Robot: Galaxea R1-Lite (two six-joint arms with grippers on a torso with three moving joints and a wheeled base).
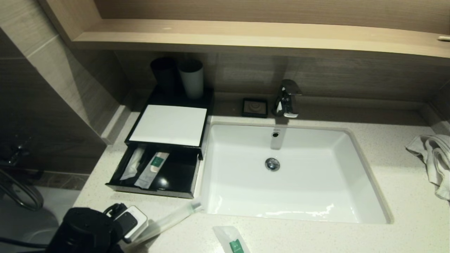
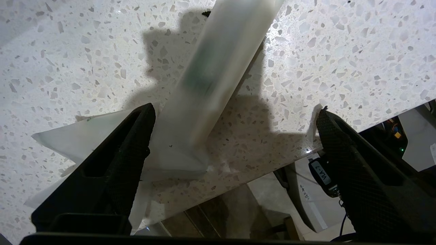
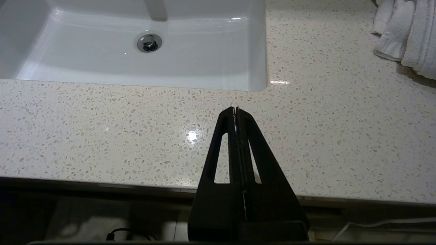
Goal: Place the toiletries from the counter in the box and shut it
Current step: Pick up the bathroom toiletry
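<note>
Toiletries in clear plastic wrap lie on our pale cream speckled stone table (image 1: pixel 351 225), which carries a white rectangular sink basin (image 1: pixel 316 207) with a chrome tap (image 1: pixel 287 98) behind it. A light wooden shelf (image 1: pixel 246 35) runs along the wall above, and a white cloth towel (image 1: pixel 434 158) is bunched at the far right of the table.

At the near left edge of the table, our left gripper (image 2: pixel 235 129) hangs with its fingers (image 2: pixel 126 160) spread wide and gripping nothing. A long clear-wrapped stick with a green mark (image 2: pixel 211 88) lies on the stone between the two fingers, closer to one of them, and a second pale wrapper (image 2: pixel 78 139) lies partly under that same finger. In the head view the stick (image 1: pixel 172 219) reaches toward the corner of the basin. A small clear sachet with a green label (image 1: pixel 233 242) lies well apart from the fingers, on the front strip of the table before the sink.

Our flat black rectangular box with a white square top panel (image 1: pixel 170 124) stands left of the basin with its shallow front drawer (image 1: pixel 154 189) pulled out. Inside we see a clear-wrapped item (image 1: pixel 133 165) and a sachet with a green label (image 1: pixel 153 168) side by side. A black cup (image 1: pixel 163 73) and a white cup (image 1: pixel 191 79) stand on the back part of the box's top, and a small black square soap dish (image 1: pixel 255 107) sits beside the tap.

Our right gripper (image 3: pixel 235 110) rests over the front edge of the table, in front of the sink near its right corner, its fingers pressed together on nothing.
</note>
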